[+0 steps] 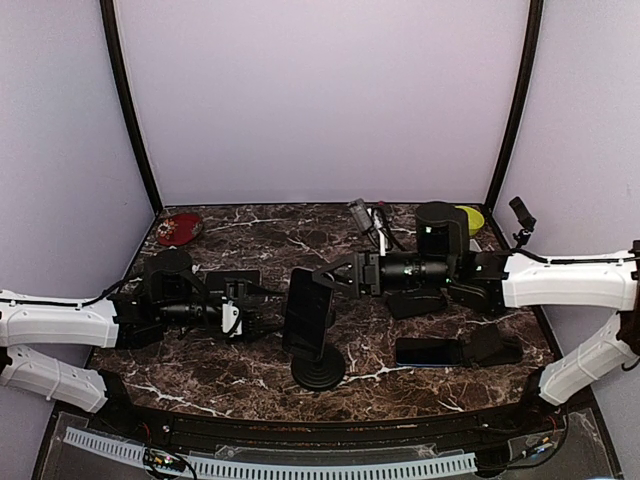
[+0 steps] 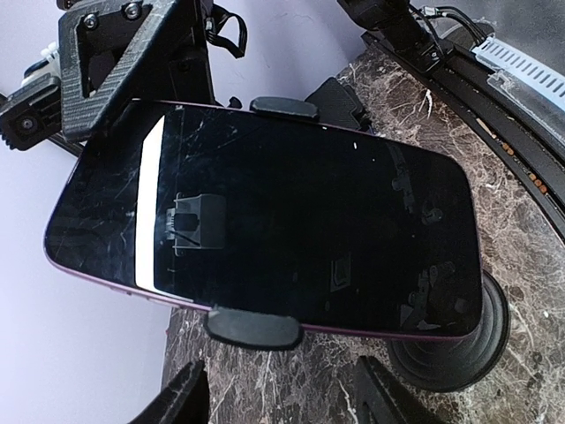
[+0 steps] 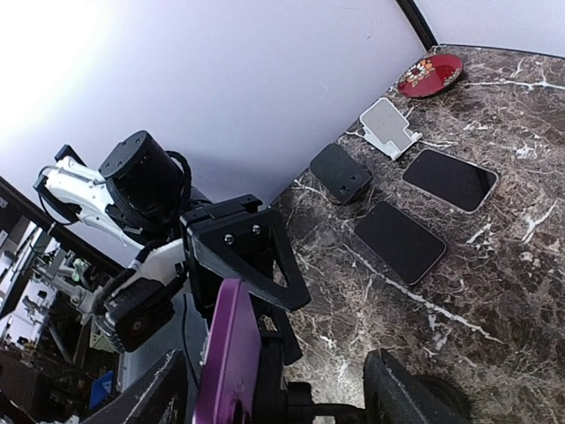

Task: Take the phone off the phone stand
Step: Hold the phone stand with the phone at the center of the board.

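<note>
A phone with a purple case [image 1: 308,312] stands clamped in a black phone stand [image 1: 318,368] at the table's middle front. In the left wrist view its dark screen [image 2: 265,230] fills the frame, held by small black clamps [image 2: 254,328]. My left gripper [image 1: 262,318] is open just left of the phone; its fingertips [image 2: 181,399] stand apart, short of the phone's edge. My right gripper [image 1: 335,275] is open at the phone's upper right. In the right wrist view the phone's purple back [image 3: 231,353] lies between its spread fingers [image 3: 406,389].
A red plate [image 1: 180,228] sits at the back left. A flat phone [image 1: 428,351] and a black stand [image 1: 495,345] lie at the right front. The right wrist view shows two flat phones [image 3: 399,241], a black stand [image 3: 341,172] and a white stand [image 3: 389,126].
</note>
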You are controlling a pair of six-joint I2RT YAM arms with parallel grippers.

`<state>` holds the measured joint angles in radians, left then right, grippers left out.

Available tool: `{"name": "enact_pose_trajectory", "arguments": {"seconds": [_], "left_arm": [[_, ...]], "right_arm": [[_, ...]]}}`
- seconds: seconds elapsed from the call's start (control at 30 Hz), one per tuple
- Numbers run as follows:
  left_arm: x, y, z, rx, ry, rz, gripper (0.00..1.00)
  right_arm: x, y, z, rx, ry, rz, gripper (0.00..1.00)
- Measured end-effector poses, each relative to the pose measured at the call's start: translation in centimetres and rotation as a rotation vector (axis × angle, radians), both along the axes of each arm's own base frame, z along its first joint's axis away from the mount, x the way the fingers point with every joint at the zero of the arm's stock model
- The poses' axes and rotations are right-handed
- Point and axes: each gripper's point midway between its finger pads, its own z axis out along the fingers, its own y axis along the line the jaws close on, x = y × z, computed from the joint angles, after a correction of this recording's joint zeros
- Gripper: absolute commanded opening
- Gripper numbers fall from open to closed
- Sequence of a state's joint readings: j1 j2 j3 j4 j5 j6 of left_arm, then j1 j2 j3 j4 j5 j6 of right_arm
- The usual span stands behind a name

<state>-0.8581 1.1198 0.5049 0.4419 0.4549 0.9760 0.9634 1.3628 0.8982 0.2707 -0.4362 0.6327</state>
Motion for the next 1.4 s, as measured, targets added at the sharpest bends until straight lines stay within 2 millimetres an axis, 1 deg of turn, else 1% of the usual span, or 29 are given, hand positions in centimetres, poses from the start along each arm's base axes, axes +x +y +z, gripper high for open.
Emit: {"name": "enact_pose_trajectory", "arguments": {"seconds": [0.1,0.3,0.47,0.6,0.7,0.9,1.07,1.27,1.4], "left_arm": [[0.1,0.0,0.1,-0.001,-0.004,0.005,0.58],[0.4,0.0,0.4,-0.01,-0.019,0.022,0.58],[0.6,-0.1,0.6,-0.018,-0.028,0.03,0.58],[0.7,-0.1,0.8,-0.023,-0.034,0.035,0.58],[0.6,-0.2,0.8,-0.023,-0.036,0.034,0.58],[0.1,-0.4,0.8,-0.021,-0.041,0.015,0.58],[-0.8,-0.7,0.8,-0.026,-0.032,-0.022,0.55],[-1.9,-1.7,0.9,-0.029,-0.021,-0.069,0.47],[-2.1,-2.4,1.0,-0.029,-0.018,-0.085,0.38]], "right_arm": [[-0.4,0.6,0.3,0.004,0.01,0.004,0.53],[-0.5,1.2,-0.1,0.006,0.063,-0.004,0.39],[-1.1,2.0,0.0,0.032,0.08,0.016,0.2],[-1.4,2.2,0.2,0.044,0.079,0.032,0.08],[-1.2,2.1,-0.1,0.033,0.067,0.029,0.0],[-1.4,2.0,-0.1,0.031,0.05,0.063,0.0],[-1.5,1.6,0.0,0.028,0.031,0.116,0.0],[-1.3,1.6,0.0,0.023,0.03,0.172,0.0],[-1.5,1.7,-0.1,0.019,0.028,0.204,0.0]]}}
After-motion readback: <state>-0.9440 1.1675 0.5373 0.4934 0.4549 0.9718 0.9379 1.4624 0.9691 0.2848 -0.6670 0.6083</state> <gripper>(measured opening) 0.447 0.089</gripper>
